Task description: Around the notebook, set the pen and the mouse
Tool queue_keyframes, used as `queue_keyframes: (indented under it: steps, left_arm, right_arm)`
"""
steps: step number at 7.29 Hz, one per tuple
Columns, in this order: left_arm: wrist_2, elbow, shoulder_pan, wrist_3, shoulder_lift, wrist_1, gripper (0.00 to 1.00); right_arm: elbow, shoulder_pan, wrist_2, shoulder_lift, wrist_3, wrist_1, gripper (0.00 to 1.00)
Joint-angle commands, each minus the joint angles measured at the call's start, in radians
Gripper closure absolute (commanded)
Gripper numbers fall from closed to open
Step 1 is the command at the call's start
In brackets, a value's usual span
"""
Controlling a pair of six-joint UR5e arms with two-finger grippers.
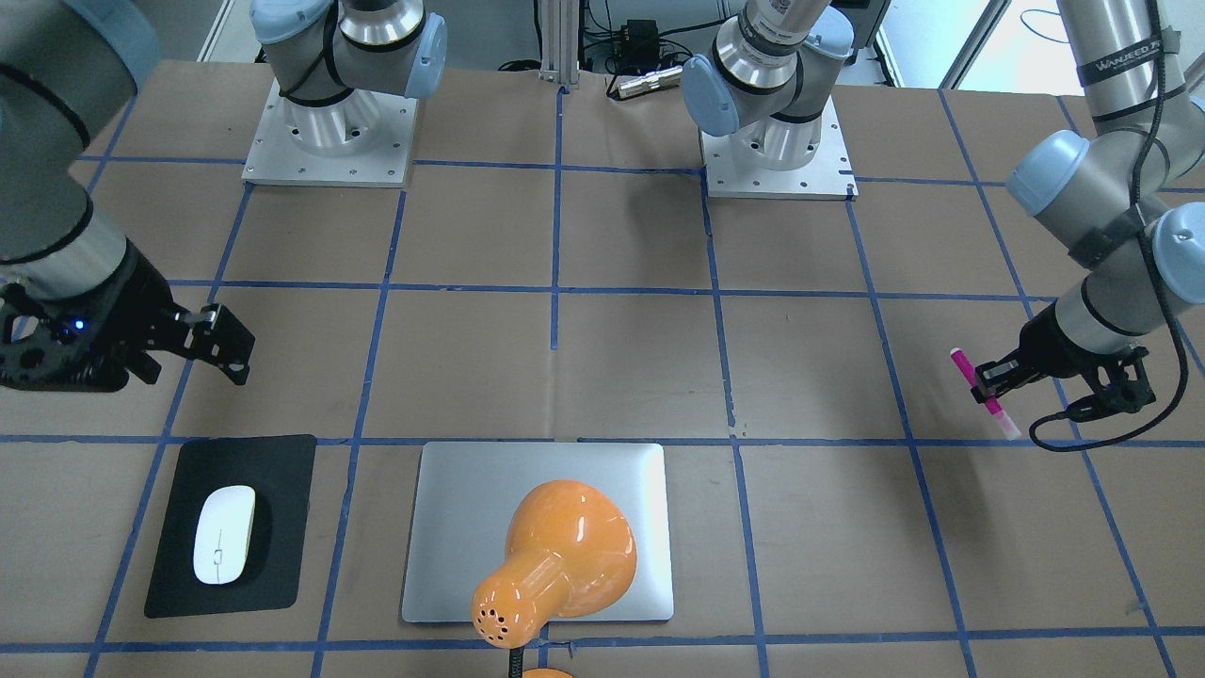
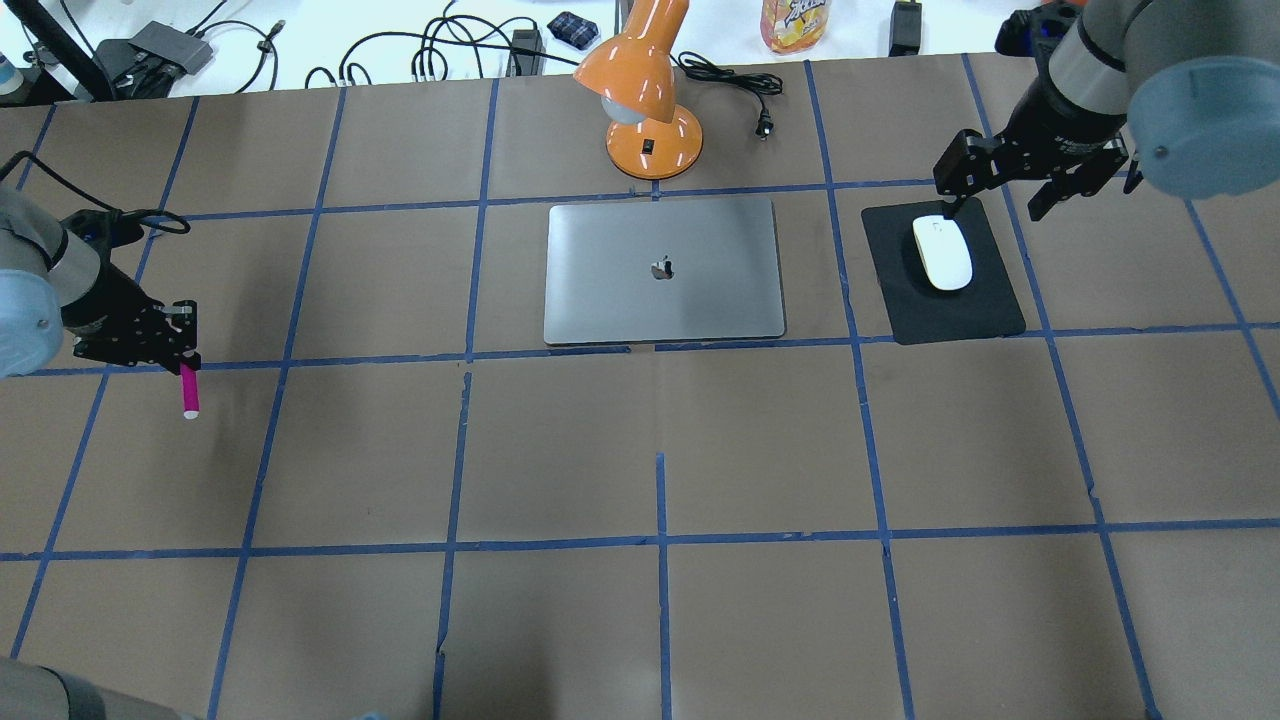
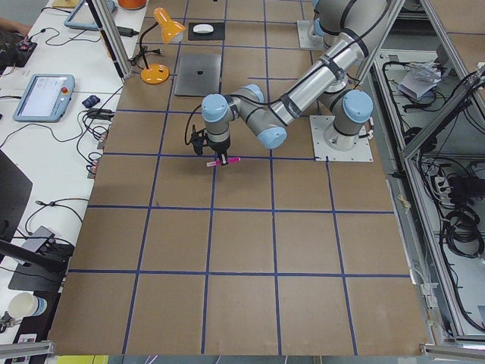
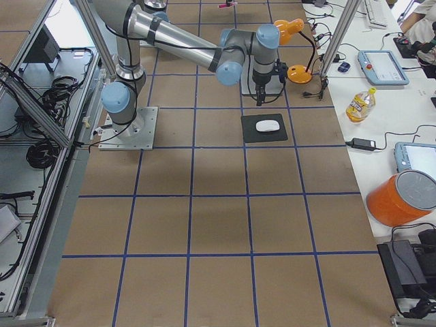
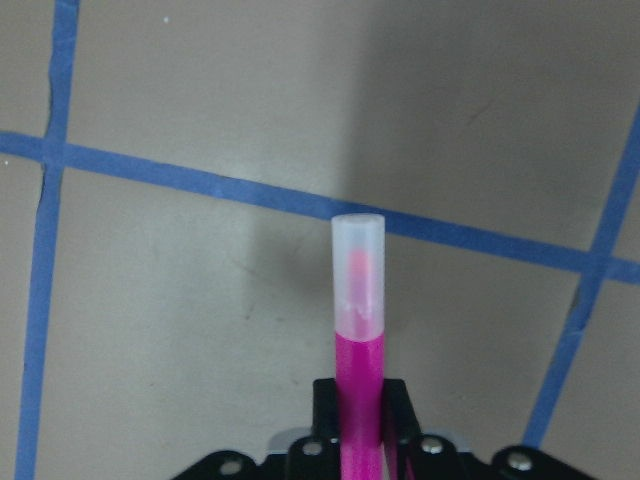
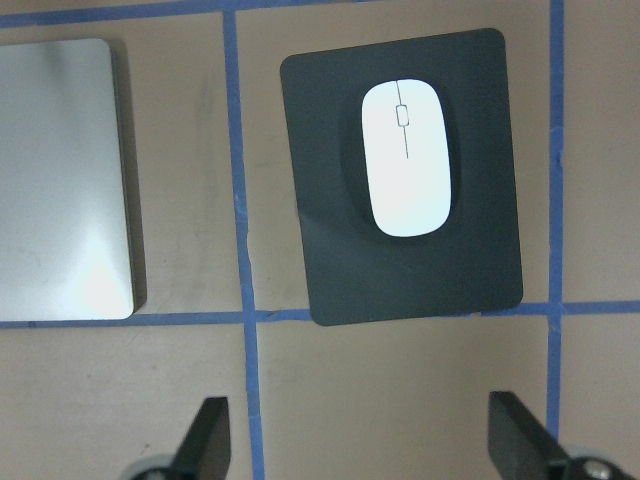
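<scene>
Pink pen (image 2: 189,392) gripped, tilted; mouse (image 2: 942,253) on mat (image 2: 950,312) beside notebook (image 2: 620,300).

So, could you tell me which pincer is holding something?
The left pincer, shut on the pink pen; the right pincer hangs open and empty near the mouse.

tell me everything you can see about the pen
The pen is a short, slim magenta stick, plastic-looking, with a translucent whitish cap end. The left gripper pinches its magenta part between its fingers, both ends sticking out. It is over the brown table, far from the notebook; its tilt and any contact with the table are unclear.
</scene>
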Motion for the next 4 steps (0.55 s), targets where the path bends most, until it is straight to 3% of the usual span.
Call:
queue_keyframes:
  steps: [1,2,4]
  left_arm:
    - [-0.027,0.0,-0.139,-0.245,0.002,-0.005,1.0]
    - [-0.03,0.0,-0.193,-0.357,0.0,-0.005,1.0]
    - [-0.05,0.003,-0.337,-0.613,-0.012,0.014,1.0]
  right_arm:
    - [-0.093,0.034,-0.007,-0.084,0.084,0.209,0.09]
    - [-0.165,0.074,-0.008,-0.084,0.175,0.299,0.09]
    - [-0.186,0.154,-0.074,-0.089,0.242,0.331,0.09]
